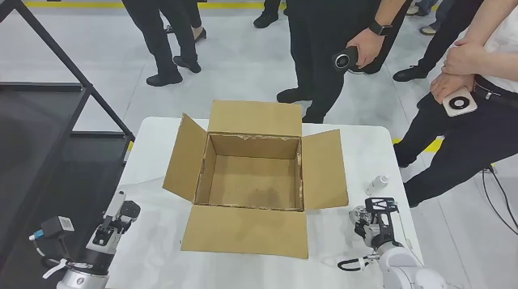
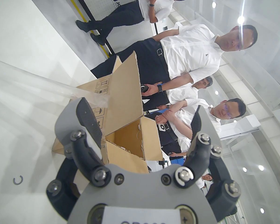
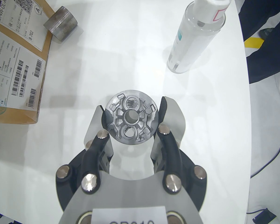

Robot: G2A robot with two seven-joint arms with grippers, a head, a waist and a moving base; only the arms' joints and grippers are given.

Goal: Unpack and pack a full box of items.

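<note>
The left end effector [image 2: 140,113] is hanging off the box's near-left corner, with its fingers spread wide. The box [image 1: 243,232] is sitting open at the middle of the white counter [image 1: 154,151], all four flaps folded outward. To the box's right, a short metal cylinder [image 3: 60,24] is lying right at the edge of a labelled flap. The right end effector [image 3: 133,111] is also hanging to the box's right, over bare counter. It is pinching a round metal disc [image 3: 130,129] by the rim, the cast face turned up toward the wrist camera. A clear bottle [image 3: 191,43] with a white cap is standing upright farther from the box, apart from the disc.
</note>
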